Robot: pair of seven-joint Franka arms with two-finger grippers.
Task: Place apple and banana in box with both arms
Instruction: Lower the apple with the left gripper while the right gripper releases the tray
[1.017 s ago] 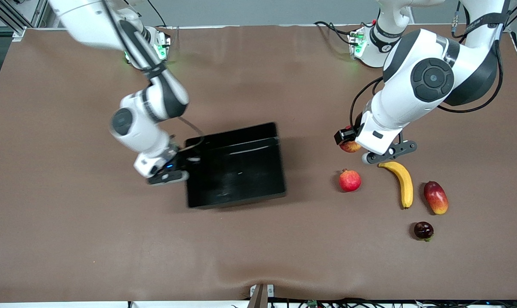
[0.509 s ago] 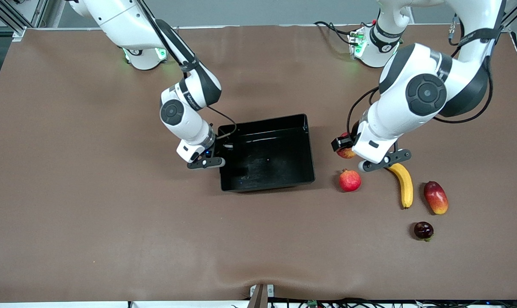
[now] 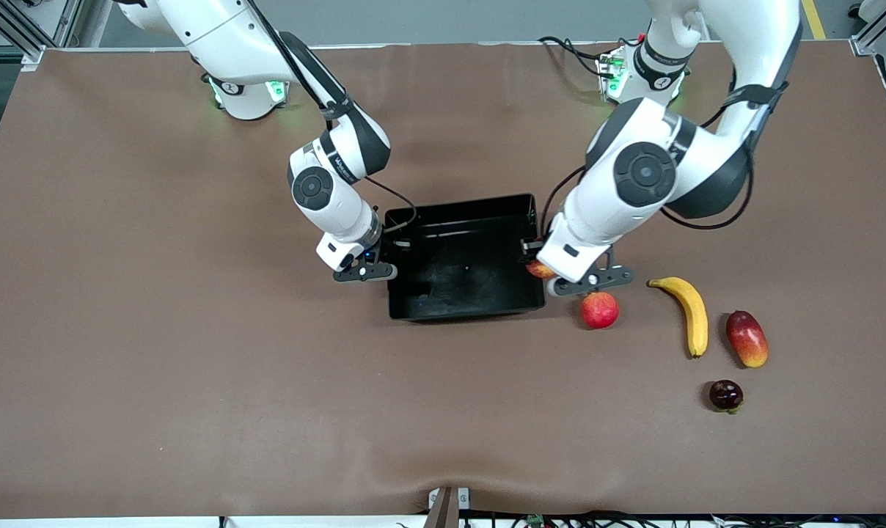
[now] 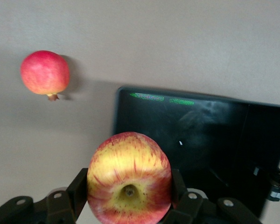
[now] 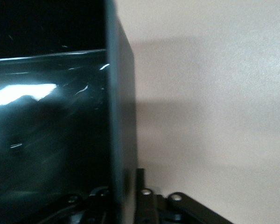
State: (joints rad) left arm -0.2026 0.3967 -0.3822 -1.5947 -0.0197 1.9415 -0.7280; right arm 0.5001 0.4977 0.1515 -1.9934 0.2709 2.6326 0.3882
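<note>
The apple [image 3: 540, 269], red with yellow streaks, is held in the air by my left gripper [image 3: 549, 274], which is shut on it over the box's wall toward the left arm's end. In the left wrist view the apple [image 4: 129, 179] fills my left gripper [image 4: 129, 192], with the black box [image 4: 200, 140] below it. The box [image 3: 458, 207] lies mid-table. My right gripper [image 3: 378, 265] straddles the box wall [image 5: 119, 116] toward the right arm's end; my right gripper [image 5: 123, 193] stands slightly open, a thin gap beside one finger. The banana [image 3: 689, 312] lies on the table, toward the left arm's end.
An evenly red round fruit with a crown tip [image 3: 599, 309] sits right beside the box's corner, under my left hand; the same fruit [image 4: 45, 73] shows in the left wrist view. A red-yellow mango [image 3: 747, 338] lies beside the banana. A small dark fruit [image 3: 726, 395] is nearer the front camera.
The right arm dragged the box toward the left arm's end, and its fingers have eased off the wall. The left arm carried the apple from above the banana to over the box's edge.
</note>
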